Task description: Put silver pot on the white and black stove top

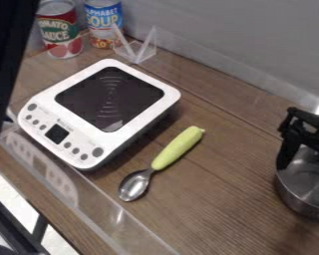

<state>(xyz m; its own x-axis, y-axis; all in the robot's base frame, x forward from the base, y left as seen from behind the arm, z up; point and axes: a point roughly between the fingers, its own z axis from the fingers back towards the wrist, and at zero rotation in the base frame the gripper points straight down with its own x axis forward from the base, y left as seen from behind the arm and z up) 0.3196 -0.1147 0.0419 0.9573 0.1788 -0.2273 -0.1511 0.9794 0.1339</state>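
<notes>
The silver pot [303,191] sits at the right edge of the wooden table, partly cut off by the frame. My black gripper [303,151] hangs directly over its far rim, pointing steeply down, with its fingers [286,147] spread open on either side of the rim; nothing is gripped. The white and black stove top [101,107] rests at the left of the table, its black glass top bare and its button panel facing the front left.
A metal spoon with a yellow-green handle [163,159] lies between stove and pot. Two cans [61,27] stand at the back left corner, next to a clear plastic piece [140,45]. A dark upright [3,70] blocks the left edge.
</notes>
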